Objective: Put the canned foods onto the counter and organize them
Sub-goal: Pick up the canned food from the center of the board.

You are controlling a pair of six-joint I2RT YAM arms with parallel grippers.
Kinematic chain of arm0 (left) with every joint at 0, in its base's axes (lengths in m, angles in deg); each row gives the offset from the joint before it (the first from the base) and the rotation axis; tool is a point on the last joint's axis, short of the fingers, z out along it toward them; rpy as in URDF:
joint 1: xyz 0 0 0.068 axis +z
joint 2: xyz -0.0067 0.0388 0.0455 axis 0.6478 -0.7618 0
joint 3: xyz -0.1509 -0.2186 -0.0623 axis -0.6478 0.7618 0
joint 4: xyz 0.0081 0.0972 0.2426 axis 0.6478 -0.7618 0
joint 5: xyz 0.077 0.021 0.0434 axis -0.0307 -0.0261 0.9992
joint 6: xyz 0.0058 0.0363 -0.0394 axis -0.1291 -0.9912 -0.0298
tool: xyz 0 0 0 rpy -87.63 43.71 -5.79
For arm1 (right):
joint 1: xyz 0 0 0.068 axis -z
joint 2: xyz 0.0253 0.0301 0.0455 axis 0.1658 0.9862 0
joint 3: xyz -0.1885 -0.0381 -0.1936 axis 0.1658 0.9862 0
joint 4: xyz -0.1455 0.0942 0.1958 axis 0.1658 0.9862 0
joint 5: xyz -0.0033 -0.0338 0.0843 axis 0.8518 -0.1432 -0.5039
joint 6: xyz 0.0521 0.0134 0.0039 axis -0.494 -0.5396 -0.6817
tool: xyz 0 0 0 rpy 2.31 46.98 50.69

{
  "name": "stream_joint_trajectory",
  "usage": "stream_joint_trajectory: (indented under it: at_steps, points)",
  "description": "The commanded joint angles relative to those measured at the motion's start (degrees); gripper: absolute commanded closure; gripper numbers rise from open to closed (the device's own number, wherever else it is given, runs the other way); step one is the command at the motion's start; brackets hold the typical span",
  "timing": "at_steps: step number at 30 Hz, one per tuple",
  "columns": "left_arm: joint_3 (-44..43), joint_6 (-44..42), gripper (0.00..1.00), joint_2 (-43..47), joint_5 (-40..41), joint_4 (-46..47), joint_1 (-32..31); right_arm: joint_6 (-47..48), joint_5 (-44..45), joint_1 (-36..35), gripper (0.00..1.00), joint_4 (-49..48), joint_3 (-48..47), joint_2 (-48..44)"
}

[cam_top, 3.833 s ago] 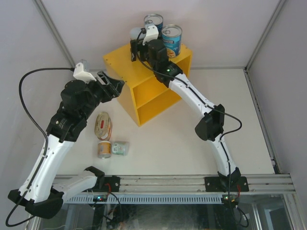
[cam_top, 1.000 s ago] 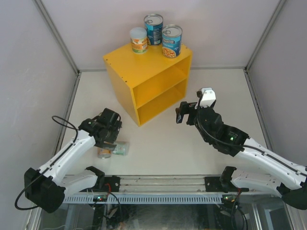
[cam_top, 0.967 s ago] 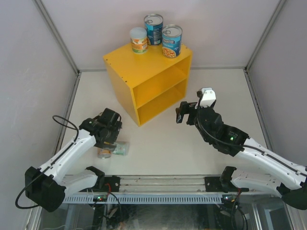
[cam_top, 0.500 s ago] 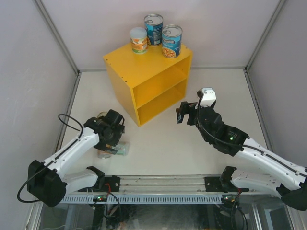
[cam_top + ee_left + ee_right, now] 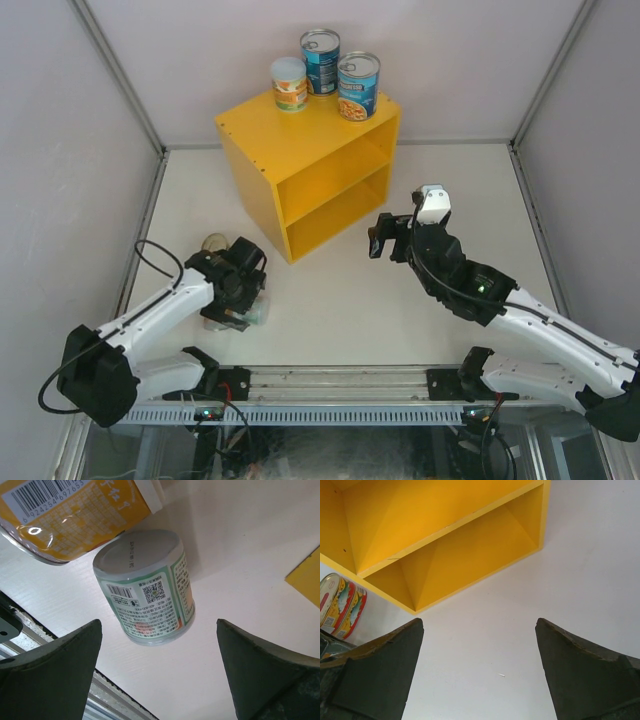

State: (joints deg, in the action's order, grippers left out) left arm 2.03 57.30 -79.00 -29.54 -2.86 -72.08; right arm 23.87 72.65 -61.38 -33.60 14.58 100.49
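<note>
The yellow counter (image 5: 300,150) is seen upper centre of the overhead view, and three tins are already lined up along the far edge of its top: two tall blue-labelled cans (image 5: 320,60) (image 5: 358,85) and one small pale-lidded can (image 5: 289,83). Both of its shelves are shown bare in the right wrist view.

The right pincer (image 5: 479,625) is held spread wide and empty, pointed at the counter's open front. The left pincer (image 5: 157,630) is spread wide too, lower left in the overhead view, with nothing pinched; a green-labelled can (image 5: 145,590) is framed between its fingers, lying on its side on the white surface. An orange-labelled can (image 5: 75,515) is seen just beside it, upper left. The oval tins (image 5: 340,605) are glimpsed at the left edge of the right wrist view.

The green can is judged rigid, smooth and fairly weighty, and apt to roll. It is best gripped squarely across the curved wall at mid-length.
</note>
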Motion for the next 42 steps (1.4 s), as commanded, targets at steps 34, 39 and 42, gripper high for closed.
stream_joint_trajectory:
  at_steps: [34, 39, 42]
  points:
    - [5.9, 2.0, 0.16, -7.5, 0.8, 7.4, -0.6, -0.6, -3.8, 4.1, 0.07, -2.0, 0.9, -1.3]
    - [6.6, 2.0, 0.28, -7.2, 0.8, 8.0, -0.6, -0.6, -3.9, 4.1, 0.07, -2.1, 0.9, -1.4]
    - [6.8, 1.7, 0.36, -6.9, 0.8, 8.4, -0.6, -0.7, -3.9, 4.2, 0.07, -1.8, 0.9, -1.4]
